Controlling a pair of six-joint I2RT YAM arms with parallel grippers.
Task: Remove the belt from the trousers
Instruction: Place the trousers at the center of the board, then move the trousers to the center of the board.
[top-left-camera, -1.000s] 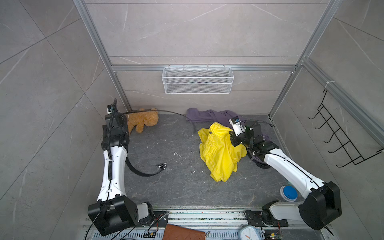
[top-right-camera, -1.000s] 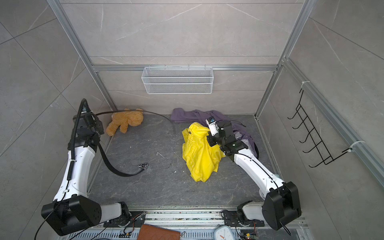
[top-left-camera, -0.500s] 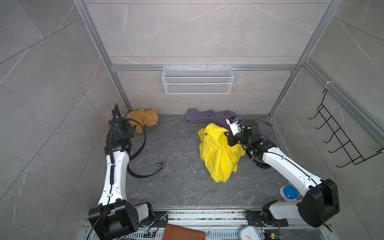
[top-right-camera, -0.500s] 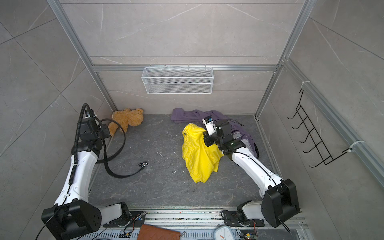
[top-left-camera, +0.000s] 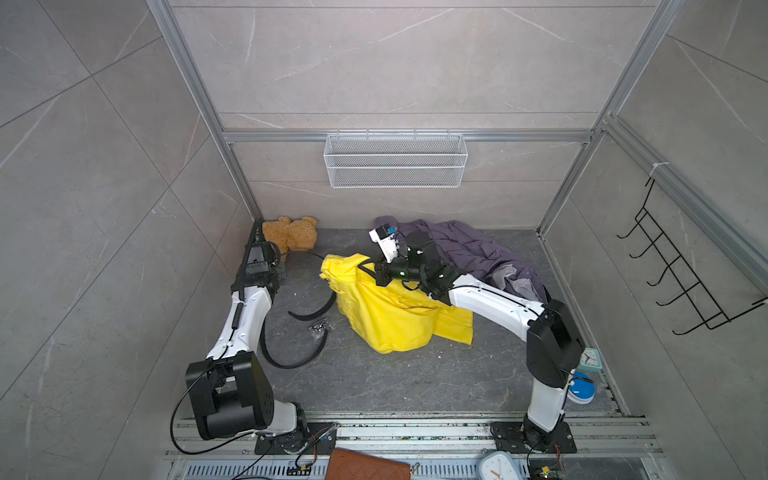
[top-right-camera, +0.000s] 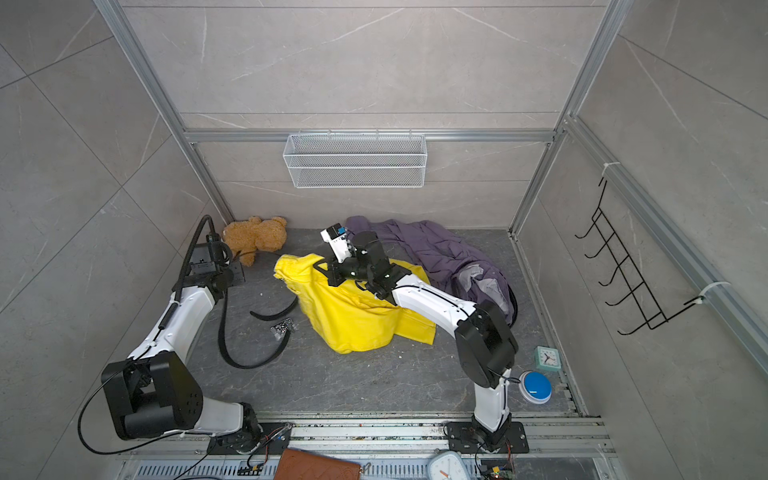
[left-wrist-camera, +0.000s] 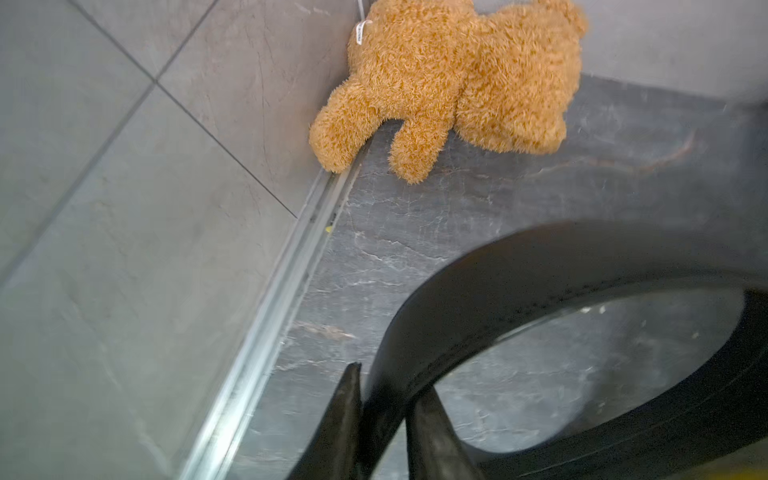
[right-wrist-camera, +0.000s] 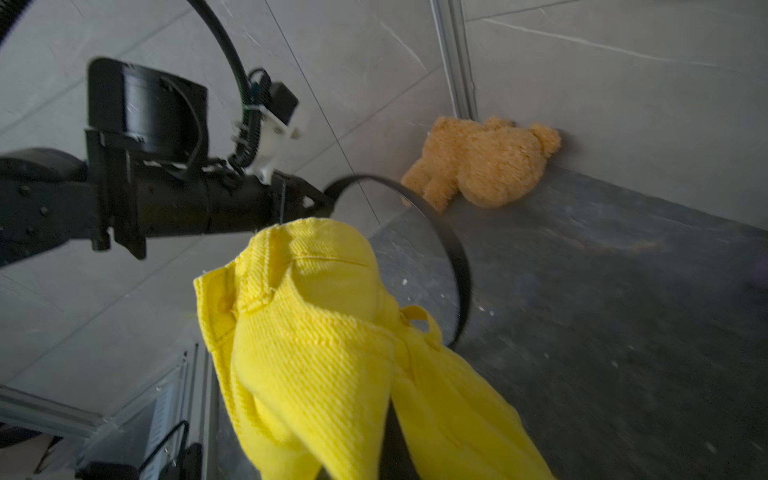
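Now that my left fingers (left-wrist-camera: 343, 424) have spread around the black belt (left-wrist-camera: 540, 257), it looks clear of the yellow trousers (top-left-camera: 386, 316) my right gripper (top-left-camera: 375, 272) pinches.

Bunched yellow trousers (right-wrist-camera: 332, 353) filled the foreground, one belt loop (right-wrist-camera: 415, 310) standing free. A black belt (right-wrist-camera: 452, 248) arced from the tip of the left gripper (right-wrist-camera: 326, 200) round behind the cloth. Beyond, a tan teddy bear (right-wrist-camera: 482, 166) lay on the dark floor (right-wrist-camera: 623, 332) against the wall.

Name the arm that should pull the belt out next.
Neither; the belt is already out of the trousers. The belt already runs between the jaws of the left gripper, while the right gripper is shut on the trousers.
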